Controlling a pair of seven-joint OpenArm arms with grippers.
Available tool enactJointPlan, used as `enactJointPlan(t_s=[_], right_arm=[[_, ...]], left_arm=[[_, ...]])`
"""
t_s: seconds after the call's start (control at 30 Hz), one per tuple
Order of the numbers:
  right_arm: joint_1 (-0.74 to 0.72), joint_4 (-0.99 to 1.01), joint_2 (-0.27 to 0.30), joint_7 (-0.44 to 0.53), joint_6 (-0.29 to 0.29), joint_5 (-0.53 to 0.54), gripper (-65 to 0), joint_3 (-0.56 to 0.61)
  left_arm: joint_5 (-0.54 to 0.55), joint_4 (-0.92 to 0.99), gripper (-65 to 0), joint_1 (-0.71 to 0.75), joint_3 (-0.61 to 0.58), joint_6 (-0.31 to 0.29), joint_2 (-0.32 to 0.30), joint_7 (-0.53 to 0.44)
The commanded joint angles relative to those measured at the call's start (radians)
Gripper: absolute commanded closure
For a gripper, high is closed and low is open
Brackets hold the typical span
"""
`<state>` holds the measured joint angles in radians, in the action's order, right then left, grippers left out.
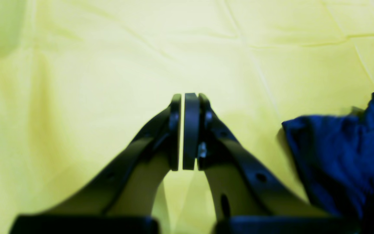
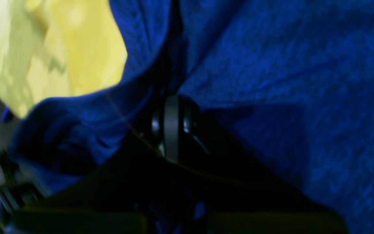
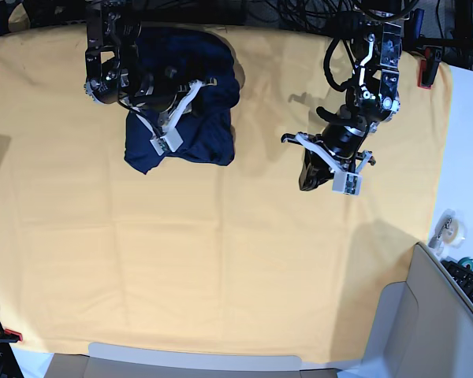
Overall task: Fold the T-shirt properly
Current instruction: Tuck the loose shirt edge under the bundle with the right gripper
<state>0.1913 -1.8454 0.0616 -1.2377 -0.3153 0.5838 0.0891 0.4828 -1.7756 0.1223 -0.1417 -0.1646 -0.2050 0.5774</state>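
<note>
The T-shirt [image 3: 181, 102] is a dark navy bundle lying on the yellow cloth [image 3: 221, 260] at the back left. My right gripper [image 3: 191, 122] hangs over it. In the right wrist view its jaws [image 2: 171, 97] are shut among the blue fabric [image 2: 271, 81], and a dark crease runs straight into the tips. My left gripper [image 3: 307, 179] hovers over bare cloth at the right, shut with nothing between its pads [image 1: 187, 97]. An edge of the shirt [image 1: 342, 156] shows at the right of the left wrist view.
Red clamps [image 3: 426, 67] pin the cloth at its corners. A grey panel [image 3: 426, 315], a keyboard [image 3: 471, 283] and a tape roll [image 3: 445, 228] sit beyond the cloth's right edge. Cables run along the back.
</note>
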Motion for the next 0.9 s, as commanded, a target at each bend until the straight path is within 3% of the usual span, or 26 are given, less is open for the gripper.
enactJointPlan(t_s=[0.0,0.4,0.5,0.6,0.8,0.87], right_arm=[[-0.008,-0.046,-0.001,0.020,-0.008,0.025,0.0,0.013],[-0.039,-0.090,0.033,0.016,-0.006,0.025,0.0,0.188],[-0.063,-0.095,0.034,0.017,-0.006,0.031,0.0,0.188],[-0.098,-0.098,0.028,0.020,-0.006,0.034,0.0,0.088],[-0.135,-0.102,0.030,0.016,-0.006,0.149,0.0,-0.275],[-0.143,-0.101,0.040,0.016,-0.006,0.204,-5.0,-0.364]], left_arm=[[0.006,-0.019,-0.1,-0.013,0.004,-0.006,-0.004,-0.023],[0.003,-0.019,-0.1,-0.016,0.004,-0.006,-0.004,-0.023],[0.004,-0.019,-0.1,-0.016,0.004,-0.006,-0.004,-0.023],[0.004,-0.019,-0.1,-0.014,0.004,-0.006,-0.004,-0.021],[0.004,-0.042,-0.1,0.006,0.030,-0.006,-0.004,-0.018],[0.004,-0.057,-0.2,0.026,0.060,-0.006,-0.004,-0.018]])
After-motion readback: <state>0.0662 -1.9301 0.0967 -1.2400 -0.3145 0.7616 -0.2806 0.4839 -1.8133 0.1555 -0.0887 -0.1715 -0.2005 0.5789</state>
